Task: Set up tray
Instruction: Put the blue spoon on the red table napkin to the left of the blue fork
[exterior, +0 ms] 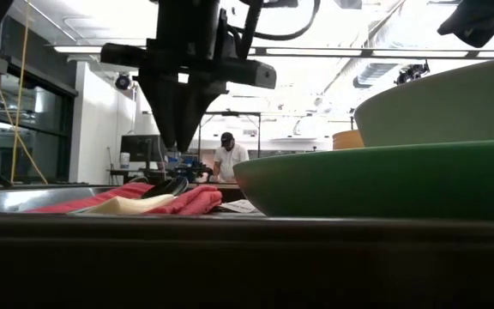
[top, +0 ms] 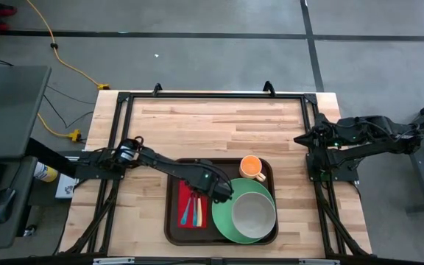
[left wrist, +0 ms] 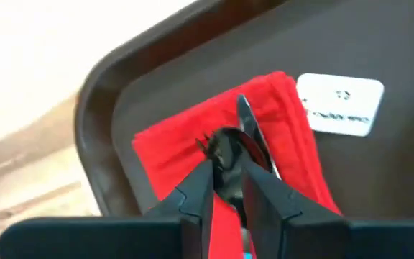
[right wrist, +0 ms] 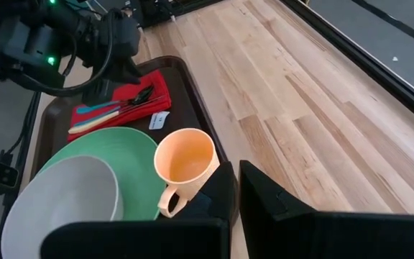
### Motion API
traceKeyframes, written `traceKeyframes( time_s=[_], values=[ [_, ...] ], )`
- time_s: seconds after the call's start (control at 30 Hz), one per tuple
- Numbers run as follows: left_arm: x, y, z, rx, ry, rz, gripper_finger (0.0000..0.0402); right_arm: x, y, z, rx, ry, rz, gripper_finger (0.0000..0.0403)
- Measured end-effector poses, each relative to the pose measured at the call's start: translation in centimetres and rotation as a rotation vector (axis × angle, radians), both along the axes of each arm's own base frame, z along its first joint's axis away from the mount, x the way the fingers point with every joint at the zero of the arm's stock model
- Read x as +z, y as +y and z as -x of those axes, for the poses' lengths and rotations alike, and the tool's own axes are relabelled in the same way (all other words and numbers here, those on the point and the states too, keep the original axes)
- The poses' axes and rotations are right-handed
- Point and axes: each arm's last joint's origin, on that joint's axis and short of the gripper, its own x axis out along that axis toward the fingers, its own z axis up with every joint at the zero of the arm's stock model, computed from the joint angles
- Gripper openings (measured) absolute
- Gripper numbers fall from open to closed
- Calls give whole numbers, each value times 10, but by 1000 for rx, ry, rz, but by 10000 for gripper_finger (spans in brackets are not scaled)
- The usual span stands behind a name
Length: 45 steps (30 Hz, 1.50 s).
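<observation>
The dark brown tray [top: 169, 221] lies at the table's near middle. On its left part lies a red napkin [left wrist: 171, 151], which carries a fork, a spoon [left wrist: 246, 119] and a knife, two with blue handles and one with a pale yellow handle [top: 186, 213]. A green plate [top: 227, 217] with a pale bowl [top: 254, 213] on it fills the tray's right part. An orange cup [top: 251, 168] stands in the tray's far right corner. My left gripper [left wrist: 227, 171] hovers over the napkin, pointing down, its fingers a narrow gap apart. The low view shows its tip [exterior: 178, 146] clear above the utensils. My right gripper [top: 300, 138] waits shut at the table's right edge.
A white label [left wrist: 340, 104] is stuck to the tray floor beside the napkin. Bare wooden table [top: 219, 121] stretches beyond the tray toward the far edge. A black frame runs round the table top. A person stands far back in the room [exterior: 227, 154].
</observation>
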Motion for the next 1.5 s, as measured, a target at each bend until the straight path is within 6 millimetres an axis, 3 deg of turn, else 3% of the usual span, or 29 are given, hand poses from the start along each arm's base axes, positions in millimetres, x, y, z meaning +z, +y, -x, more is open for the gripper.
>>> traceKeyframes(
  time_s=[0.37, 0.6, 0.77, 0.93, 1.07, 1.3, 1.5],
  values=[
    [-8, 17, -17, -150, -69, 7, 91, -1, 0, 1, -8, 13, -11, 0],
    [-8, 21, -16, -99, -57, 35, 13, -1, 0, 1, -19, 10, -31, 0],
    [-8, 20, -16, -65, -58, 73, 27, -1, 0, 1, -27, 8, -43, 0],
    [-8, 20, -16, -51, -64, 73, 12, -1, 0, 1, -28, 8, -43, 0],
    [-8, 20, -16, -50, -64, 73, 30, -1, 0, 1, -28, 8, -43, 0],
    [-24, 17, -25, -63, -74, 101, 11, -1, 0, 1, -28, 7, -43, 0],
    [-34, 16, -25, -55, -39, 124, 55, -1, 0, 1, -28, 7, -43, 0]
  ],
)
